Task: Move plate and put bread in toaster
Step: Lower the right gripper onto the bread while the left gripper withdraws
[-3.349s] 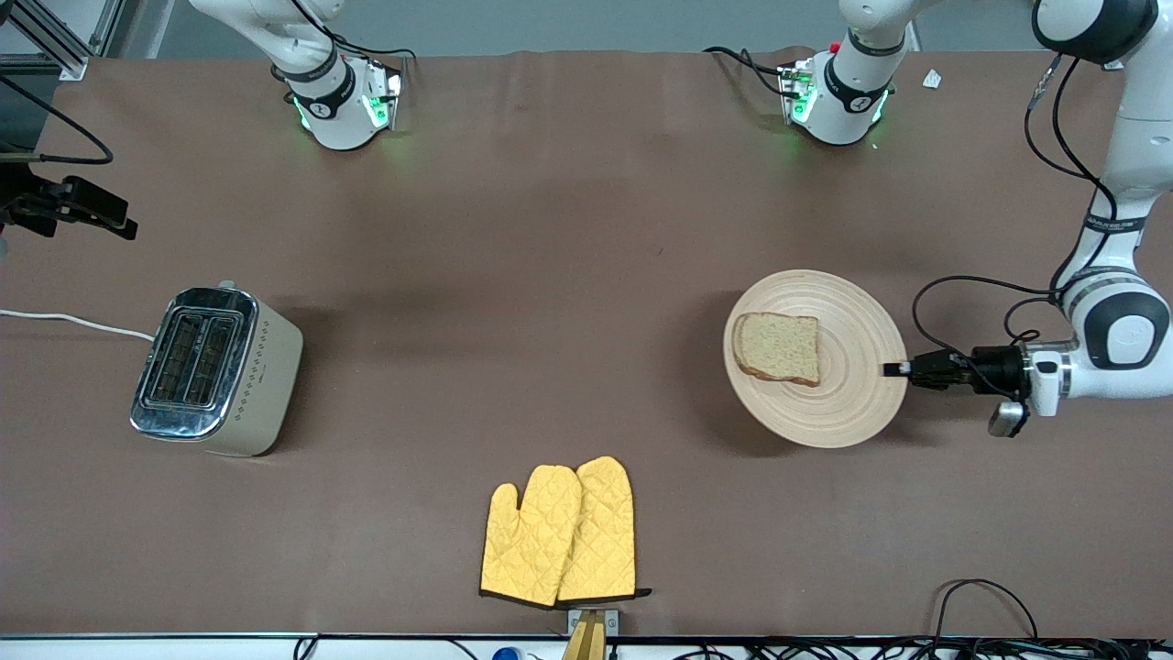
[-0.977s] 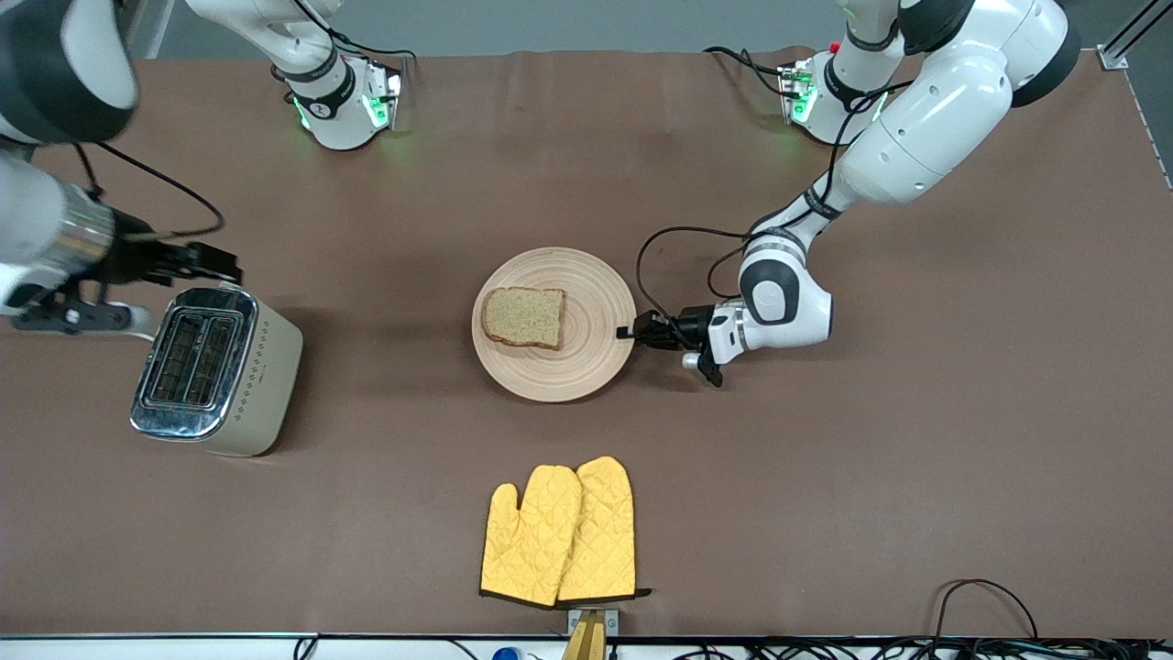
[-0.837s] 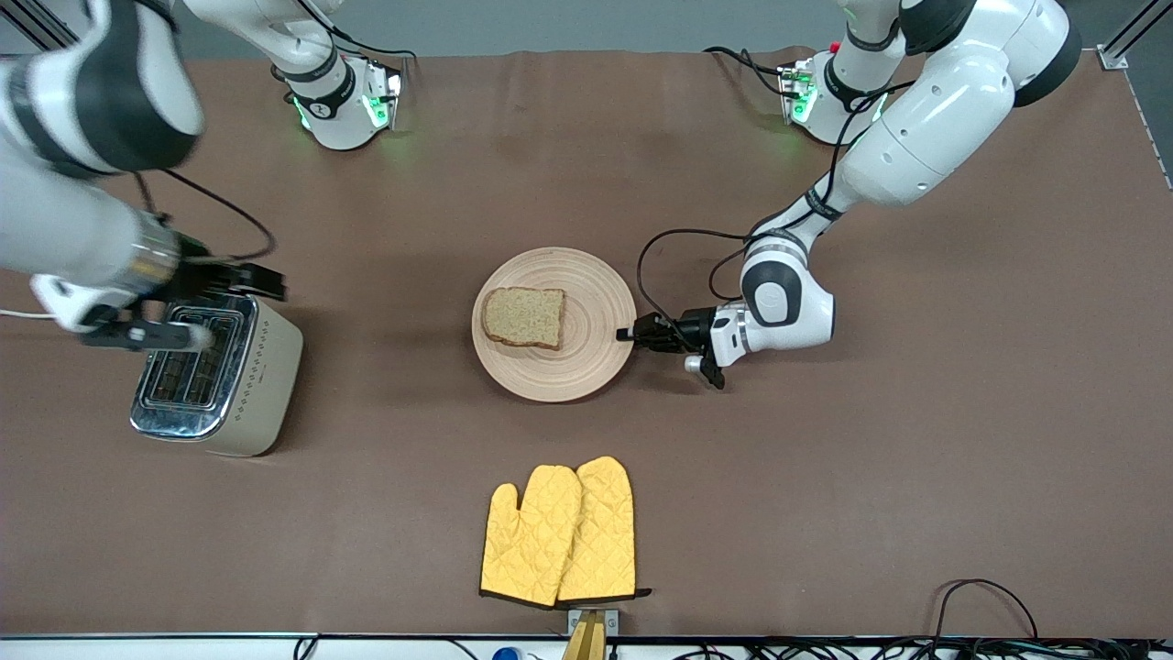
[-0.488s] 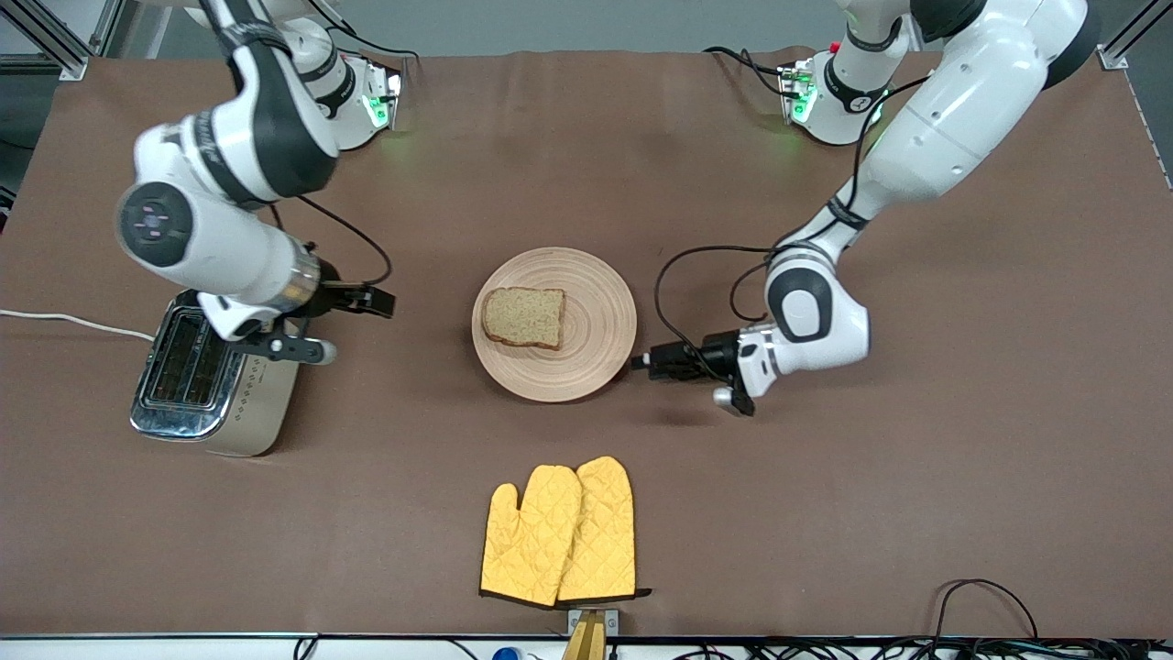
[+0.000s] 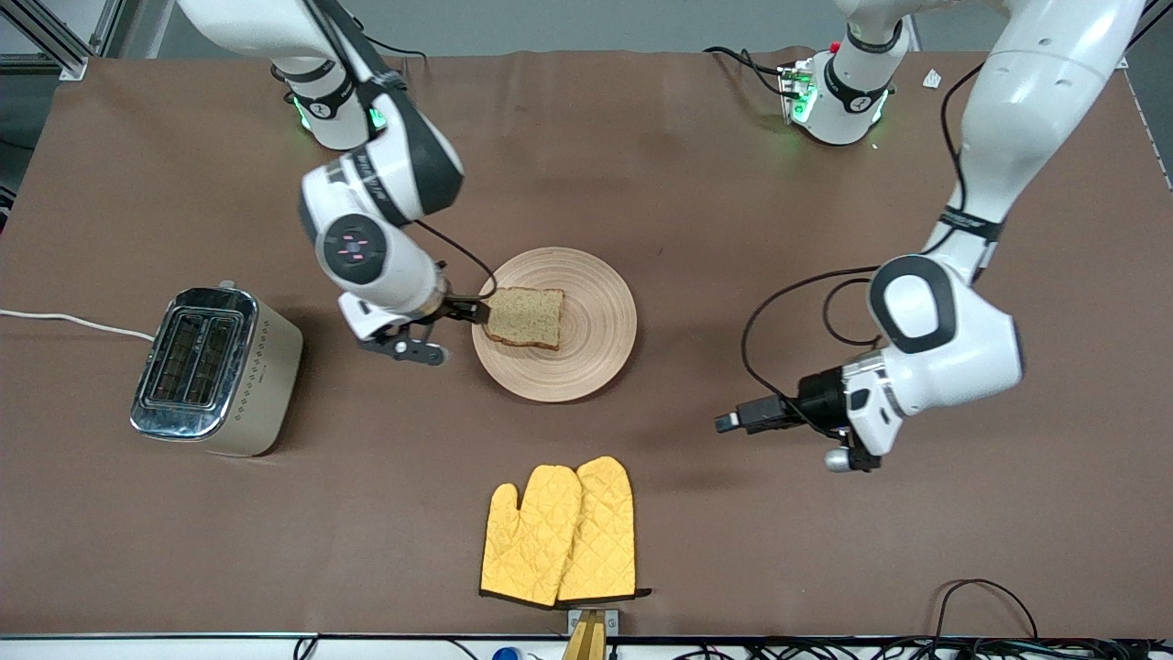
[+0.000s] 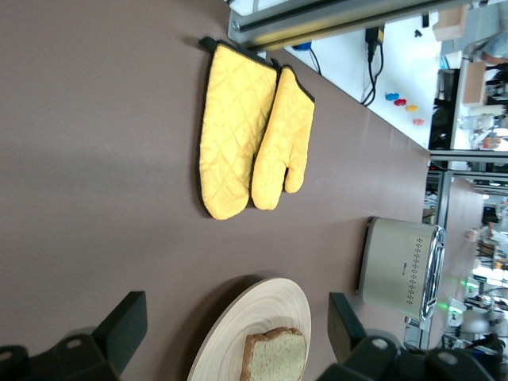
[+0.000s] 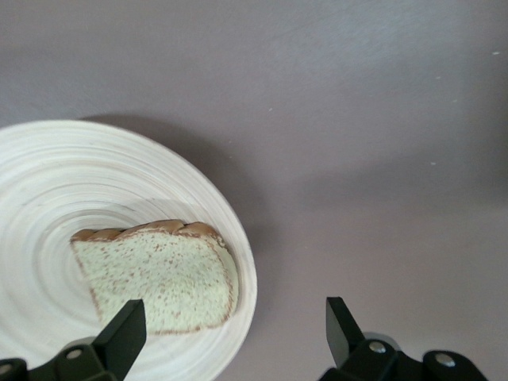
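Observation:
The wooden plate (image 5: 586,353) lies in the middle of the table with the bread (image 5: 524,317) on it. In the right wrist view, my right gripper (image 5: 478,312) stands open over the plate's (image 7: 79,198) rim on the toaster's side. One finger (image 7: 123,337) is over the bread (image 7: 155,278) and the other is off the plate. My left gripper (image 5: 727,423) hangs open and holds nothing, over bare table toward the left arm's end. Its wrist view shows the plate (image 6: 254,325), bread (image 6: 276,355) and toaster (image 6: 401,266). The toaster (image 5: 215,369) stands toward the right arm's end.
A pair of yellow oven mitts (image 5: 559,532) lies nearer to the front camera than the plate, by the table's edge. The toaster's white cord (image 5: 64,321) runs off the right arm's end. Loose cables (image 5: 990,605) lie at the corner near the camera.
My left gripper carried the plate to the table's middle, let go of its rim, opened and drew back. My right arm swung from over the toaster to the plate's edge by the bread.

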Controlling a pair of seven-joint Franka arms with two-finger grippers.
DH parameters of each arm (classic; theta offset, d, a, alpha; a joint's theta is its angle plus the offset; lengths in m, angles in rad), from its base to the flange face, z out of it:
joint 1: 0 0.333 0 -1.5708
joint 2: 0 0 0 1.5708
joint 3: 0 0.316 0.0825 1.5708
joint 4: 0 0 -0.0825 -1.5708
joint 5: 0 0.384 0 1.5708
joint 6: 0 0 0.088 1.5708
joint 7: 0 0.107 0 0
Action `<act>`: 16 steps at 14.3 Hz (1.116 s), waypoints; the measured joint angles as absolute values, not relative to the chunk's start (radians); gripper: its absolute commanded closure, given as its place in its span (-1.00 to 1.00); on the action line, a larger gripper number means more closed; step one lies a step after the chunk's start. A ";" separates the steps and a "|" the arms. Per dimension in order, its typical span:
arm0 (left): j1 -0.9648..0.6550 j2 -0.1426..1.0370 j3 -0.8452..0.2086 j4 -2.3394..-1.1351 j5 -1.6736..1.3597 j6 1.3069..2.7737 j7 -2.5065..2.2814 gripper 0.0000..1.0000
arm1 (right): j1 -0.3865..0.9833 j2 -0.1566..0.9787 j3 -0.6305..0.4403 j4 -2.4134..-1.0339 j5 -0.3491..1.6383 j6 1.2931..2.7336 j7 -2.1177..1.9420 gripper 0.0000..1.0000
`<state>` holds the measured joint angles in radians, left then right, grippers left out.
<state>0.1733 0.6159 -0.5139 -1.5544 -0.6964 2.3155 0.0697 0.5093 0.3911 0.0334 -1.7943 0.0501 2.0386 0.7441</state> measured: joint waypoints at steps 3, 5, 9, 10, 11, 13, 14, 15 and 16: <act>0.239 0.560 -0.514 -1.459 -0.473 2.110 -0.095 -1.00 | 0.566 0.420 0.033 -1.864 0.014 2.148 0.818 -1.00; 0.285 0.497 -0.514 -1.424 -0.352 1.967 -0.148 -1.00 | 0.579 0.432 0.030 -1.884 -0.005 2.158 0.821 -0.98; 0.305 0.365 -0.514 -1.406 -0.148 1.792 -0.182 -1.00 | 0.620 0.455 0.029 -1.893 -0.098 2.159 0.921 -0.67; 0.302 0.333 -0.516 -1.405 -0.065 1.761 -0.196 -1.00 | 0.627 0.460 0.029 -1.893 -0.101 2.161 0.929 -0.60; 0.299 0.303 -0.516 -1.404 -0.003 1.734 -0.201 -1.00 | 0.630 0.463 0.029 -1.894 -0.102 2.162 0.933 -0.52; 0.280 0.246 -0.488 -1.405 0.051 1.694 -0.202 -1.00 | 0.630 0.467 0.025 -1.894 -0.102 2.163 0.933 -0.43; 0.246 0.220 -0.439 -1.405 0.057 1.679 -0.202 -1.00 | 0.630 0.468 0.022 -1.894 -0.102 2.163 0.933 -0.32; 0.199 0.194 -0.370 -1.406 0.058 1.663 -0.200 -1.00 | 0.630 0.470 0.020 -1.894 -0.102 2.164 0.933 -0.22; 0.154 0.169 -0.305 -1.407 0.058 1.643 -0.193 -1.00 | 0.629 0.471 0.019 -1.894 -0.102 2.165 0.933 -0.13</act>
